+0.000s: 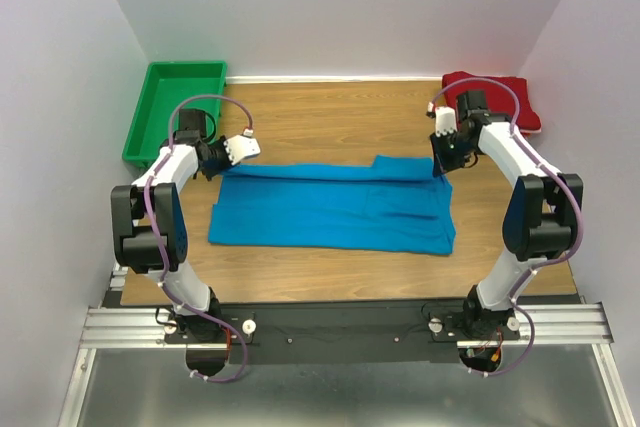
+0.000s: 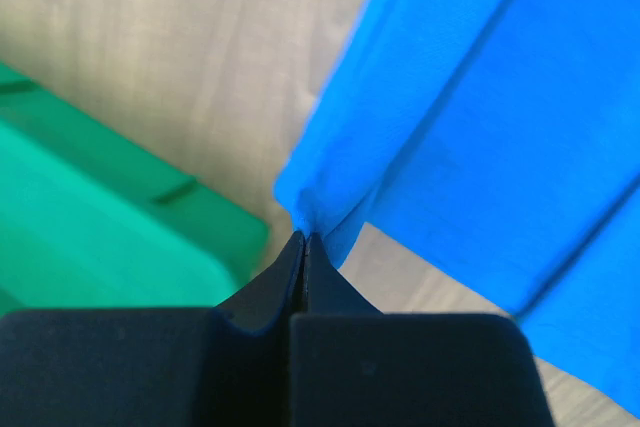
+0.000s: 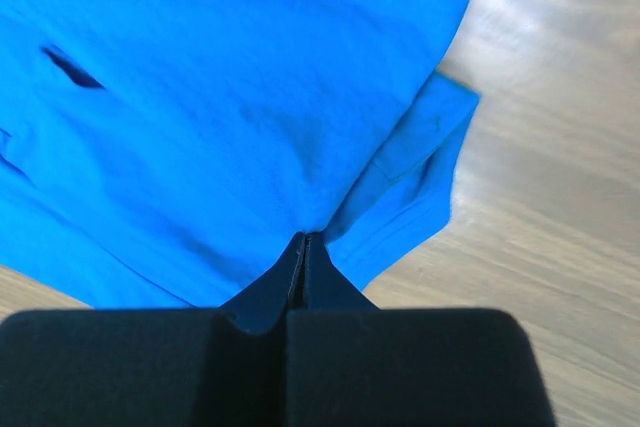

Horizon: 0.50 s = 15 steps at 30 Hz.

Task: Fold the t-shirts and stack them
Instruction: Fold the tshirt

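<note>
Left gripper and right gripper each tight on flat, folded blue t-shirt

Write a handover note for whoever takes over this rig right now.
Left gripper: jaws shut on the far left corner of the blue t-shirt.
Right gripper: jaws shut on its far right corner.
The blue t-shirt lies mid-table as a wide band and looks folded lengthwise along its far edge. The red t-shirt sits at the far right corner of the table, already folded. The green tray is far left.
Done: a first fold on blue, apparently.
Left: finish blue, stack them.
</note>
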Available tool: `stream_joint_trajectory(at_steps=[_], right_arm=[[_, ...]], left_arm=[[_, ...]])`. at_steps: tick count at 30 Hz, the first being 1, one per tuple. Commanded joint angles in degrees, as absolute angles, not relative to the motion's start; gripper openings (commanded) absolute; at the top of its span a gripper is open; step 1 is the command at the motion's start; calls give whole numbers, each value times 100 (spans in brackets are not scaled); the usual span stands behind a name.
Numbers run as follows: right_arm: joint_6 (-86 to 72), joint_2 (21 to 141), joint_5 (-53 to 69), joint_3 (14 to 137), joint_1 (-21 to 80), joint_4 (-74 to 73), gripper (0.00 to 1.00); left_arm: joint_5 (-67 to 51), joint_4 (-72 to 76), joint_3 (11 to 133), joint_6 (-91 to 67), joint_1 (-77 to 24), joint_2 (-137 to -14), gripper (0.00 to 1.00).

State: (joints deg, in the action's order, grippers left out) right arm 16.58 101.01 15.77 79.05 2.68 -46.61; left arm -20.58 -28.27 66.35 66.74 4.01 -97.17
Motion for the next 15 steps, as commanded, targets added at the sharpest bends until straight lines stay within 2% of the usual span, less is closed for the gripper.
stream_joint_trajectory(at_steps=[1, 7, 15], right_arm=[[1731, 10054, 1538, 7550, 281, -4378, 1], [1775, 10362, 1433, 7102, 281, -4088, 1], [1828, 10635, 1266, 7145, 290, -3999, 1]], left_arm=[[-1776, -2515, 6233, 6935, 439, -9623, 0], [-1547, -2400, 6153, 6961, 404, -9923, 0], [-1345, -2373, 6047, 7014, 255, -10002, 0]])
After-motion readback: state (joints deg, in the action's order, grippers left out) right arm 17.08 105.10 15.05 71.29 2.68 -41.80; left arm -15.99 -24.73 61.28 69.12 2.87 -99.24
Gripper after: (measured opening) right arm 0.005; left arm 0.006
